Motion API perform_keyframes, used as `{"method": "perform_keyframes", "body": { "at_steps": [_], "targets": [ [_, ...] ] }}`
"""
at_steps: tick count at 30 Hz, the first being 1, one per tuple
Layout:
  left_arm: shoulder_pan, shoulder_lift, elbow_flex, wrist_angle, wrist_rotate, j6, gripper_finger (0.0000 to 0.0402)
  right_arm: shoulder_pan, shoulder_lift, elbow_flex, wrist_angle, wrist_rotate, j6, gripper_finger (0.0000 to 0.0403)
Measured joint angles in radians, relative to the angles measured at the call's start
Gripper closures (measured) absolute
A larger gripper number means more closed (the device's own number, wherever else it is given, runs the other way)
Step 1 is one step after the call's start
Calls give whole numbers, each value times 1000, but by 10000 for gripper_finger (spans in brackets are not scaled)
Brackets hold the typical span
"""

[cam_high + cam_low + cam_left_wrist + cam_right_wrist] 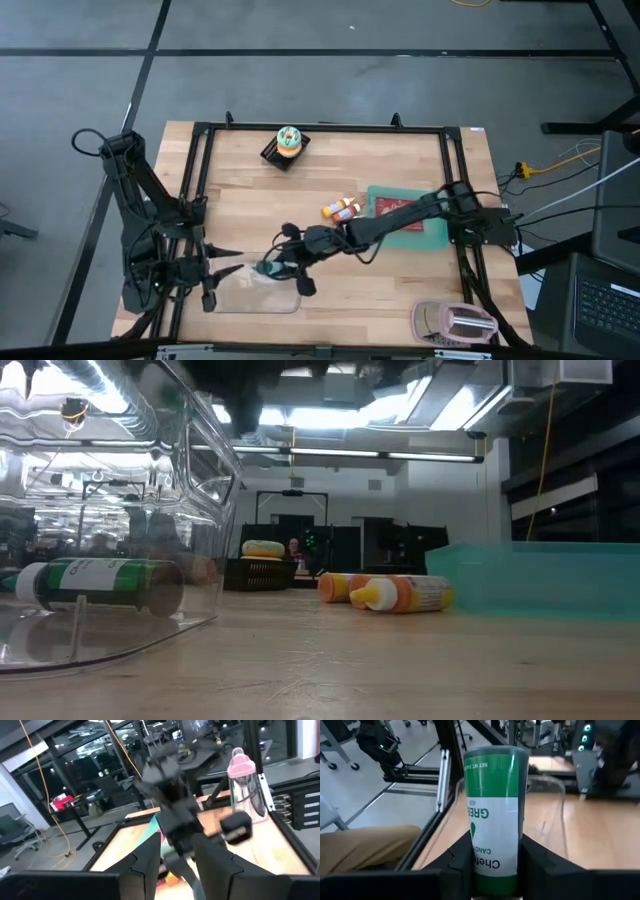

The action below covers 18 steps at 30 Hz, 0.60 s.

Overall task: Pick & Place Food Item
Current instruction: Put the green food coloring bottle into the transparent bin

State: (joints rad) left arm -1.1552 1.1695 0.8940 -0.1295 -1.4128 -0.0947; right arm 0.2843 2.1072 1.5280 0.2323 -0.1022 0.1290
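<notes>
Right wrist view: right gripper [495, 870] is clamped on the green-label can [494, 815], one finger on each side of the body. The can's long axis stands roughly upright, so it lies across the fingers, not in line w/ them.

High view: right gripper [290, 268] is reached far across to the table's front left, over the clear plastic container [262, 292]. The can [270, 268] sits at the fingertips, on the container side.

Low view: another can [100, 584] lies on its side inside the clear container [195, 510], long axis level w/ the tabletop, and looks at or very near the container floor; can't tell for sure if it rests there.

So the drop spot is directly under the held item, no sideways travel needed, I'd judge. Next move prob. lowering the can, then opening the fingers and backing out.

Left gripper [232, 262] waits at the container's left edge, fingers a little apart w/ nothing between them, pointing at the right arm. It's near the can too, but the right one has it.

Orange-capped bottles [341, 209] and teal tray [432, 226] sit close together, mid-table right.
</notes>
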Motion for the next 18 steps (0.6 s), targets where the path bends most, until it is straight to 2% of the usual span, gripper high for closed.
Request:
{"method": "perform_keyframes", "body": {
  "at_steps": [10,13,18],
  "targets": [
    [12,1,0,-1,0,-16,288,1,48,0,5,-63,48,290],
    [12,1,0,-2,0,-23,288,4,48,0,9,-63,48,268],
    [12,2,0,-2,2,-29,288,11,48,0,19,-63,49,205]
  ]
}}
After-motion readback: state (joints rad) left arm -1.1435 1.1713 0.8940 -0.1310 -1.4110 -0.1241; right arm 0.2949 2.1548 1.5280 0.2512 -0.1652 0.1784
